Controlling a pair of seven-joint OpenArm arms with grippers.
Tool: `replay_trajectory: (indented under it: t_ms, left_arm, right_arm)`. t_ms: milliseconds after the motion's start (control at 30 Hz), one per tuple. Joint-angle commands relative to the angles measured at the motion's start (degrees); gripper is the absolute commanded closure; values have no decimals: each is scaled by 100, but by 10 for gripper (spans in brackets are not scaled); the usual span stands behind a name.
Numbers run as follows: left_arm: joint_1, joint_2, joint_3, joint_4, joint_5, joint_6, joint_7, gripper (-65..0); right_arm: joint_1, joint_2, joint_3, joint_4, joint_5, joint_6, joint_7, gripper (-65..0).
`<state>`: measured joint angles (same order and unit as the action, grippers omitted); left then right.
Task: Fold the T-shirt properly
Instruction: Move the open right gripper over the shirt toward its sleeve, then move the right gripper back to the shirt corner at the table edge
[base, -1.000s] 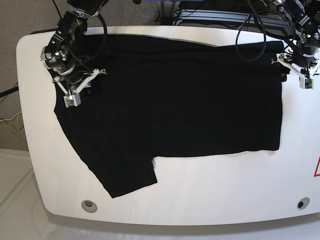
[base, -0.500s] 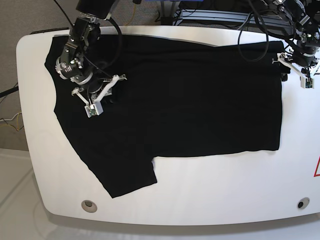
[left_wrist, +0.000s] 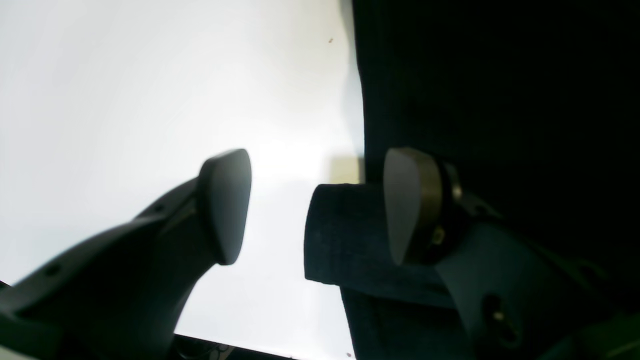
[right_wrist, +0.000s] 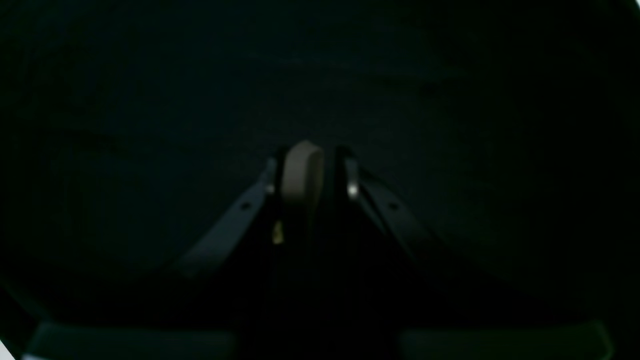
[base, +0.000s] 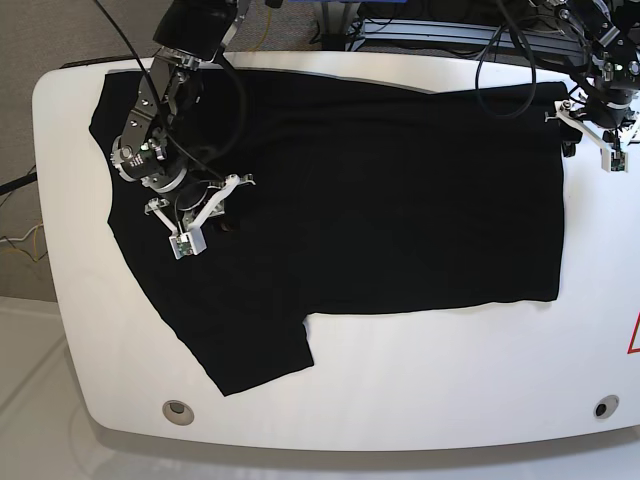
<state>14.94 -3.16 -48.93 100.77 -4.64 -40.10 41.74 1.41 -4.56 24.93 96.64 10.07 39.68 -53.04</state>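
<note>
Your T-shirt (base: 360, 190) lies partly folded on the white table (base: 450, 380), one sleeve pointing toward the near edge. Your left pincer (left_wrist: 315, 205) stands with its jaws apart at the shirt's side edge, one finger over bare table, the other over the cloth, with a small fold of fabric raised between them. Your right pincer (base: 215, 205) sits over the shirt, its jaws nearly together; whether they pinch cloth, you cannot tell.

A white table (base: 420, 400) with rounded corners carries two small round holes (base: 179, 410) near its front edge (one per corner); cables (base: 500, 75) trail behind.
</note>
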Motion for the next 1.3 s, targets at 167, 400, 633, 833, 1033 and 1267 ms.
replay_trajectory:
  t_ms: [167, 400, 633, 833, 1033, 1267]
  left_arm:
    - [-21, -75, -8, 125, -67, 10, -125, -392]
    - [-21, -75, 0, 125, -67, 10, -134, -392]
    - [-21, -75, 9, 125, -67, 10, -134, -392]
    - [-13, -75, 9, 125, -67, 10, -134, -392]
    - [102, -75, 9, 125, -67, 10, -143, -392]
    - [110, -75, 9, 125, -67, 10, -143, -392]
  right_arm:
    - [-330, 425, 140, 740, 97, 32, 112, -93]
    - [-849, 460, 422, 1461, 79, 32, 95, -127]
    - [-1429, 530, 501, 1699, 97, 32, 77, -380]
    - [-1948, 486, 483, 1707, 106, 32, 77, -435]
    - [-2167, 232, 483, 1681, 106, 32, 104, -411]
    - [-2185, 205, 483, 1540, 106, 32, 104, -408]
